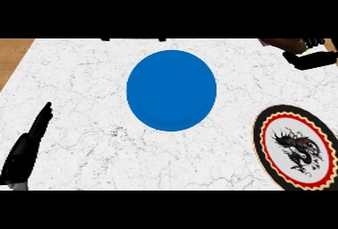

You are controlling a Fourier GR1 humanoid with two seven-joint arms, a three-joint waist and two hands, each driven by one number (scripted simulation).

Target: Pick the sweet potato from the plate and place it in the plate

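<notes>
Two plates on white marble counter [79, 147]. Blue plate [171, 90] upper centre of frame, bare. Dragon plate [295, 147] with red-and-black rim at lower right, cut by frame edge, bare too. Left hand [26, 147] at lower left edge, fingers straight and together, pointing up, resting. Right hand [310, 56] at upper right corner, fingers curled round brownish sweet potato [280, 43], mostly hidden, held well apart from both plates. Wood strip [12, 53] at upper left.
</notes>
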